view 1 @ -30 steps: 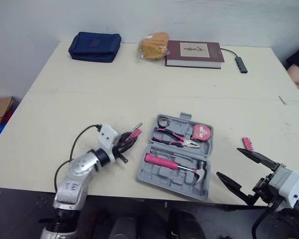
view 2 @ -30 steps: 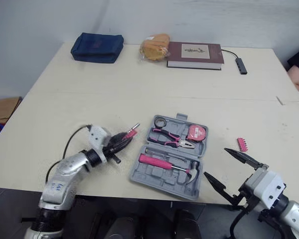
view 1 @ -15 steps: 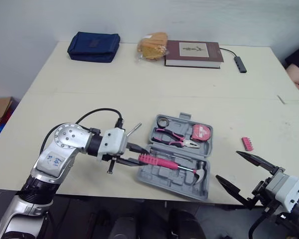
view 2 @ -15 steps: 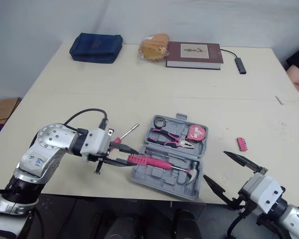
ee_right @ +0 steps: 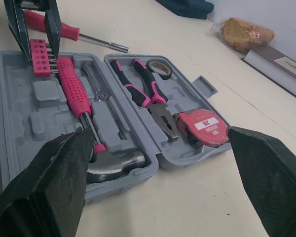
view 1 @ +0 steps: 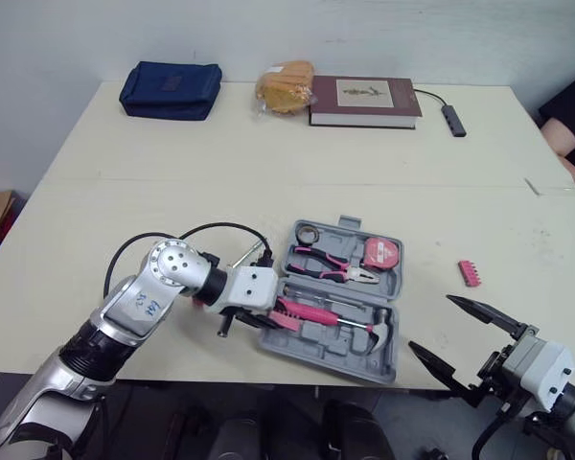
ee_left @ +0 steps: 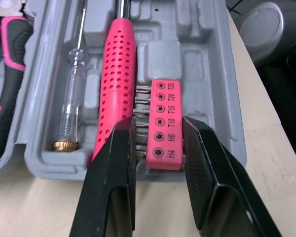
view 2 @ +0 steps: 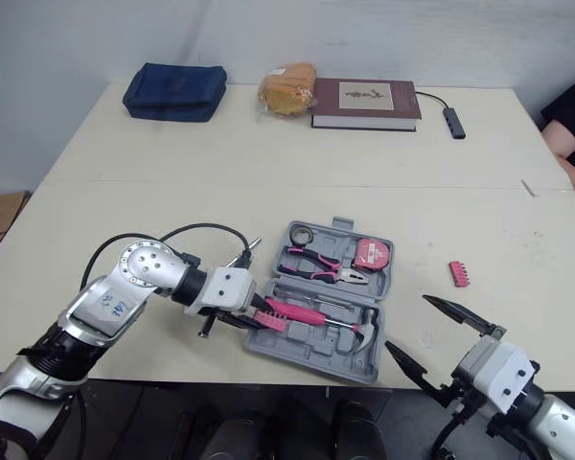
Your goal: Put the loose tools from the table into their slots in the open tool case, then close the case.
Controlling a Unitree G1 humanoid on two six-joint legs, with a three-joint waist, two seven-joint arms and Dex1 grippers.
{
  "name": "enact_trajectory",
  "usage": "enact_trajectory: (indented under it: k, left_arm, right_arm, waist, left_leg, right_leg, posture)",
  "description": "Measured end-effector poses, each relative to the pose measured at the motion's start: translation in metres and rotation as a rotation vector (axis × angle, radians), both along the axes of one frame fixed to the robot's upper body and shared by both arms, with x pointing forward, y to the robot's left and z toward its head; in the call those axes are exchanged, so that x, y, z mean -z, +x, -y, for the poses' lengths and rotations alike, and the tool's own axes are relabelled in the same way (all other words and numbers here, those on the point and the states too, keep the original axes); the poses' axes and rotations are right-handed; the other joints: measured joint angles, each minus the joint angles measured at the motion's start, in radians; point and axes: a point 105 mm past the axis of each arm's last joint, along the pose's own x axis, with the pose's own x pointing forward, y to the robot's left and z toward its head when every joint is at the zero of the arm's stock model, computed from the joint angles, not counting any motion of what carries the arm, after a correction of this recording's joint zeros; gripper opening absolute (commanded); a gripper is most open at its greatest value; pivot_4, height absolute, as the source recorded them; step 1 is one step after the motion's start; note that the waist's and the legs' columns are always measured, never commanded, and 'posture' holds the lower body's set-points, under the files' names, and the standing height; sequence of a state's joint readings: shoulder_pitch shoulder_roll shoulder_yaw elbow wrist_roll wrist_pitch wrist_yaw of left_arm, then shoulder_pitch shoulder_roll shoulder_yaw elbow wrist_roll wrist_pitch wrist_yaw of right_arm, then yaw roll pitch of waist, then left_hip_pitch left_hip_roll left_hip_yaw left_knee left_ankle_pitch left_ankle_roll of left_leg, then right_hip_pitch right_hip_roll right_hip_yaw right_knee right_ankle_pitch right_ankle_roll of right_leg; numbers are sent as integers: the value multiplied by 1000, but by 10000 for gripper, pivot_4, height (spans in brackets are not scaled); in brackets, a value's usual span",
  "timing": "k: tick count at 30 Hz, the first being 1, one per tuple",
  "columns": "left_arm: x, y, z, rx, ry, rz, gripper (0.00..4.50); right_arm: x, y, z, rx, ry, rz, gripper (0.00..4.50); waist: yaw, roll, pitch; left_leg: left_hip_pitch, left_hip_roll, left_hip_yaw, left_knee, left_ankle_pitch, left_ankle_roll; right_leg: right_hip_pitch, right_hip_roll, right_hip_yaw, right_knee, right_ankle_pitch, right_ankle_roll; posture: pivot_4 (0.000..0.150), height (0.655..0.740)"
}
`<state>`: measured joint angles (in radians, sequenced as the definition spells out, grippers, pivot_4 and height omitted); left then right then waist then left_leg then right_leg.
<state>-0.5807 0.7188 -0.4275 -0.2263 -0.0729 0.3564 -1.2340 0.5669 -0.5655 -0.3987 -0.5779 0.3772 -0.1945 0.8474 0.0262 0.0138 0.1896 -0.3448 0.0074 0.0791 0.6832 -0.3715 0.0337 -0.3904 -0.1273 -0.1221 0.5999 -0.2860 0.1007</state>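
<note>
Cream table (view 1: pixel 268 163) carries the open tool case (view 1: pixel 326 347), where the left gripper (ee_left: pixel 159 123) is clamped on a pink bit holder (ee_left: pixel 166 118) at its near-left corner beside the hammer handle (ee_left: pixel 116 74); the right gripper (view 1: pixel 429 323) hangs spread wide. Light, stiff plastic, the holder is probably best pinched across its 2 long sides.

Pliers (view 1: pixel 331 264) and hammer (view 1: pixel 337 322) in tool case (view 1: pixel 316 348); bit strip (view 1: pixel 470 274) right of it
</note>
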Motion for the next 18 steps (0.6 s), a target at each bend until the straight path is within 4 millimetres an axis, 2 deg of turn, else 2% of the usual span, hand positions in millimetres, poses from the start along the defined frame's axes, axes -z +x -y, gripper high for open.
enact_trajectory:
  k: [4, 9, 18]
  left_arm:
    - [8, -2, 6, -27, 19, -59, 6789]
    - [4, 3, 9, -49, 51, -20, 6789]
    - [5, 3, 16, -66, 31, -47, 6789]
  right_arm:
    - [0, 0, 0, -1, -1, 3, 45000]
    - [0, 1, 0, -1, -2, 5, 45000]
    - [2, 2, 3, 12, 3, -4, 45000]
  waist:
    - [0, -1, 0]
    - [1, -2, 1]
    - [2, -2, 1]
  left_leg:
    - [-2, -3, 0, 1, 2, 1]
    - [0, -5, 0, 1, 3, 2]
    - [-1, -6, -1, 1, 4, 3]
  right_leg:
    - [-2, 0, 0, 3, 0, 0]
    - [-2, -3, 2, 2, 0, 0]
    - [-2, -4, 2, 5, 1, 1]
  posture:
    - [1500, 7400]
    - [1500, 7400]
    - [1500, 7400]
